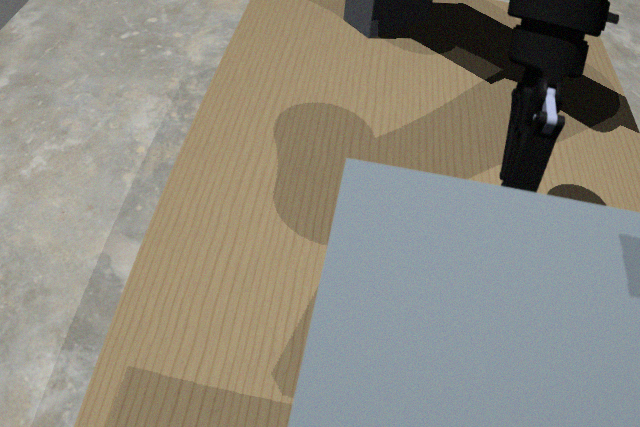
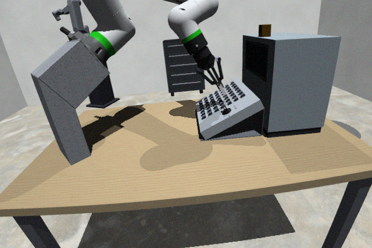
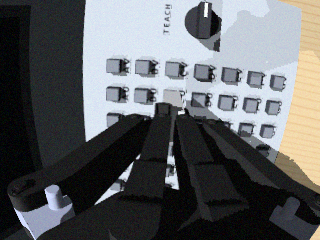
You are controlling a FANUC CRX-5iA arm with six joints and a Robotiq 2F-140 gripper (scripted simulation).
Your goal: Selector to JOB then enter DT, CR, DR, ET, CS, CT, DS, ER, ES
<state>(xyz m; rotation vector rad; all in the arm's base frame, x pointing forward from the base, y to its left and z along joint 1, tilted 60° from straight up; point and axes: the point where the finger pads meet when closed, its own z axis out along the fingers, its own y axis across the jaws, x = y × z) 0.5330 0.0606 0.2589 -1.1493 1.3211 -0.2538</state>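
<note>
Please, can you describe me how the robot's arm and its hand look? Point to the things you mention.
The arm (image 2: 192, 6) is white and rounded, with bright green bands and a black wrist section. The hand (image 2: 221, 87) (image 3: 170, 103) is black, with slim linked fingers and pale grey pieces at their outer joints.

We are seeing pale wood grain striping the table (image 1: 248, 236) (image 2: 120, 179) across the middle of the frame, bright green banding the white arm (image 2: 192, 8) at upper centre, and what is probably mottled grey-beige covering the floor (image 1: 67, 117) (image 2: 348, 209).
</note>
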